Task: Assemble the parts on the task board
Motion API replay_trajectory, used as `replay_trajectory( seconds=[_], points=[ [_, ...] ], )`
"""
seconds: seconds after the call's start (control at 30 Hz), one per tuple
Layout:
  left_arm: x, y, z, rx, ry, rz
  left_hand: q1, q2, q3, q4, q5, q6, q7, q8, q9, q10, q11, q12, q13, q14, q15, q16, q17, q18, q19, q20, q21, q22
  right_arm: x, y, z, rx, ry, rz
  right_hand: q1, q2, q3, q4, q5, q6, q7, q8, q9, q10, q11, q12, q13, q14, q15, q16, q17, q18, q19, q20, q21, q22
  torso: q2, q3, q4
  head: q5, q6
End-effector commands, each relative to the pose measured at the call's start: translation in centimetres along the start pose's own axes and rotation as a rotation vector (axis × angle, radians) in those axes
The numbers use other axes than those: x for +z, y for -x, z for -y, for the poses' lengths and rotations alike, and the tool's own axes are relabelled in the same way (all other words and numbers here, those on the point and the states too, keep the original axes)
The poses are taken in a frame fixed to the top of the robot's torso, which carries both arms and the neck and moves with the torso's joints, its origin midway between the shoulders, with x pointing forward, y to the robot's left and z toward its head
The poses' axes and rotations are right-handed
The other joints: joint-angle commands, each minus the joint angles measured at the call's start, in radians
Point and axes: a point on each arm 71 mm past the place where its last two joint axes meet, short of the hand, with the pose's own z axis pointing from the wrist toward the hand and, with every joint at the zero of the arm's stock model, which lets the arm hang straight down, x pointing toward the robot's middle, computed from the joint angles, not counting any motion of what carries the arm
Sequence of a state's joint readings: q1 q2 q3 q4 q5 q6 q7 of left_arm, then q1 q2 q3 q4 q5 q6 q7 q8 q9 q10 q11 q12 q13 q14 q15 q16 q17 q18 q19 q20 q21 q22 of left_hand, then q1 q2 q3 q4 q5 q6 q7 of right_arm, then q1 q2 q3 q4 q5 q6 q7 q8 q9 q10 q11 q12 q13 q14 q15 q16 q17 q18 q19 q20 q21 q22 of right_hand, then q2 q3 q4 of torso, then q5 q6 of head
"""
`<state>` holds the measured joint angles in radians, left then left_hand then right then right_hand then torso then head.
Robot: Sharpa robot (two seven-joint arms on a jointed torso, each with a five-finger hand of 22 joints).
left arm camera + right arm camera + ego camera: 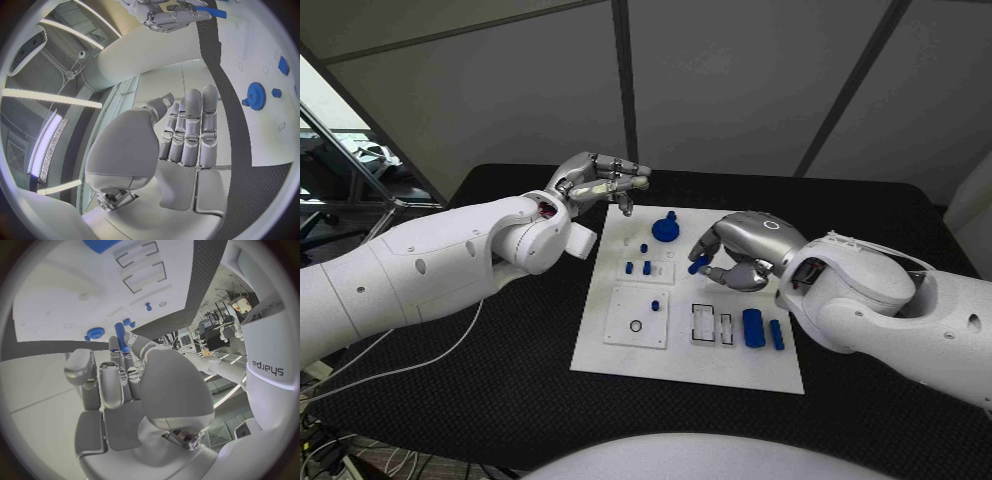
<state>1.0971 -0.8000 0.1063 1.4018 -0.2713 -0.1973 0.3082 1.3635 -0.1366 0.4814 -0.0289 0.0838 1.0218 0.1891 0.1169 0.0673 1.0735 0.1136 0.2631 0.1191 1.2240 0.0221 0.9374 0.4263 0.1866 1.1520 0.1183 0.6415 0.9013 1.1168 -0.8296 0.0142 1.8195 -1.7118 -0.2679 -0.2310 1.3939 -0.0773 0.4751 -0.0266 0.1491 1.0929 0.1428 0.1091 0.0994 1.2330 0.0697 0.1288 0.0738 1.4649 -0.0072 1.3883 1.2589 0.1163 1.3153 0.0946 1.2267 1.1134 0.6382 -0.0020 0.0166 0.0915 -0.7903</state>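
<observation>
The right hand [727, 262] pinches a blue peg [698, 264] above the task board [678, 352]; a thin grip, it seems, so it may slip. The left hand [600, 183] hovers empty, fingers apart.

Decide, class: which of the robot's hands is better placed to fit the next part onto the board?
The right hand: it already holds a blue peg over the task board. The left hand hovers empty over the board's far left corner.

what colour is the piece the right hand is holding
Blue; the peg in the right hand shows best in the right wrist view.
</observation>
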Motion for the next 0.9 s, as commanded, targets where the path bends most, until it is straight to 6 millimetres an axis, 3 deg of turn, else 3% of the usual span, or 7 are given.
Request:
replay_trajectory(
  seconds=[0.03, 0.17, 0.33, 0.63, 0.9],
  points=[
    [0.2, -0.1, 0.1, -0.007, -0.005, -0.006, 0.0, 0.01, -0.006, -0.002, 0.005, -0.01, 0.0, -0.001, 0.0, -0.006, -0.001, 0.007, -0.001, -0.003, 0.002, -0.003, -0.001, -0.004, -0.006, 0.003, -0.005, -0.001, 1.0, -0.3, -2.3, 0.052, 0.094, 0.004, 0.0, 0.0, 0.008, -0.001, 0.002, 0.006, 0.002, -0.001, -0.001, 0.005, 0.001, -0.007, -0.001, 0.048, -0.003, 0.004, 0.001, -0.016, 0.0, -0.001, 0.004, -0.002, 0.0, 0.0009, 0.0003, 0.006, 0.0],
    [0.3, -0.1, 0.0, -0.007, -0.006, -0.005, 0.0, 0.01, -0.006, -0.002, 0.005, -0.01, 0.0, -0.001, 0.0, -0.006, -0.001, 0.007, -0.001, -0.003, 0.002, -0.003, -0.001, -0.004, -0.006, 0.003, -0.005, -0.001, 2.1, -1.4, -4.4, 0.08, 0.163, -0.01, 0.0, -0.002, 0.009, -0.002, 0.005, 0.005, 0.004, -0.003, -0.002, 0.004, 0.002, -0.01, -0.002, 0.048, -0.003, 0.004, 0.0, -0.015, -0.002, -0.001, 0.003, -0.004, 0.002, 0.0, 0.0041, 0.003, 0.004],
    [0.4, -0.3, 0.0, -0.009, -0.007, -0.009, 0.0, 0.01, -0.006, -0.002, 0.005, -0.01, 0.0, 0.0, 0.0, -0.006, -0.001, 0.007, -0.001, -0.003, 0.002, -0.003, -0.001, -0.004, -0.006, 0.003, -0.006, -0.001, 3.0, -3.2, -6.5, 0.1, 0.229, -0.052, -0.003, -0.002, 0.01, -0.003, 0.01, 0.003, 0.007, -0.006, -0.003, 0.003, 0.005, -0.015, -0.002, 0.048, -0.001, 0.005, 0.001, -0.015, -0.003, 0.0, 0.002, -0.005, 0.002, -0.0012, 0.0003, 0.012, 0.0],
    [0.6, -0.6, 0.1, -0.012, -0.008, -0.016, 0.0, 0.01, -0.006, -0.002, 0.005, -0.01, 0.0, 0.0, 0.0, -0.006, -0.001, 0.007, -0.001, -0.003, 0.002, -0.003, -0.001, -0.004, -0.006, 0.003, -0.006, -0.001, 3.7, -5.8, -6.8, 0.076, 0.236, -0.152, -0.005, -0.004, 0.01, -0.003, 0.01, 0.002, 0.008, -0.007, -0.003, 0.002, 0.006, -0.018, -0.002, 0.048, 0.0, 0.005, 0.001, -0.014, -0.004, 0.001, 0.001, -0.007, 0.001, 0.0008, -0.0009, 0.019, -0.006],
    [0.6, -0.6, 0.0, -0.013, -0.007, -0.018, 0.0, 0.01, -0.006, -0.002, 0.005, -0.01, 0.0, 0.0, 0.0, -0.006, -0.001, 0.007, -0.001, -0.003, 0.002, -0.003, -0.001, -0.004, -0.006, 0.003, -0.006, -0.001, 4.0, -6.5, -6.7, 0.051, 0.222, -0.184, -0.005, -0.004, 0.01, -0.003, 0.01, 0.002, 0.008, -0.008, -0.003, 0.002, 0.006, -0.018, -0.002, 0.049, 0.0, 0.006, 0.002, -0.015, -0.004, 0.001, 0.001, -0.006, 0.001, 0.0007, -0.0006, 0.02, -0.01]
  ],
)
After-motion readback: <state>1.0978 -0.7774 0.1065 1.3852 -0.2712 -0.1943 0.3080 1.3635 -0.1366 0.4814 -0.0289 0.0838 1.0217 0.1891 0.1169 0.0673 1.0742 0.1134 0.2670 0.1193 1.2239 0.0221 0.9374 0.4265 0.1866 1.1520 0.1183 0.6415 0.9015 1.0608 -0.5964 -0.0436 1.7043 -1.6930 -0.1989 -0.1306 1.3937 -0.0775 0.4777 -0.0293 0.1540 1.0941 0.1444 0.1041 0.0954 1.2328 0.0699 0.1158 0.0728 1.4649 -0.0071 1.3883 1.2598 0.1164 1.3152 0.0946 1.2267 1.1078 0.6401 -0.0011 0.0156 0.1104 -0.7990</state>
